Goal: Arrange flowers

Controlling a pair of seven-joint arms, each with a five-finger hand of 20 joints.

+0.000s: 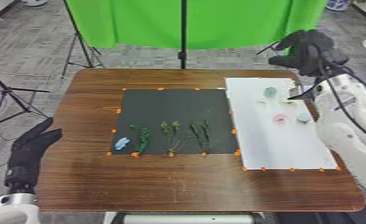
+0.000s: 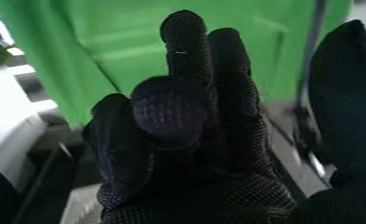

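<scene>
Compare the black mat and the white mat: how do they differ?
The black mat is wider but shorter front to back; the white mat is longer and narrower. The black mat bears green stems and a blue piece; the white mat bears pink and green pieces. Both lie flat, edged with orange tabs.

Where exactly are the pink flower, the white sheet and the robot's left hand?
Pink flower (image 1: 280,118): head view, middle of the blossom.
White sheet (image 1: 288,150): head view, bare lower part.
Left hand (image 1: 27,154): head view, middle of the glove.
</scene>
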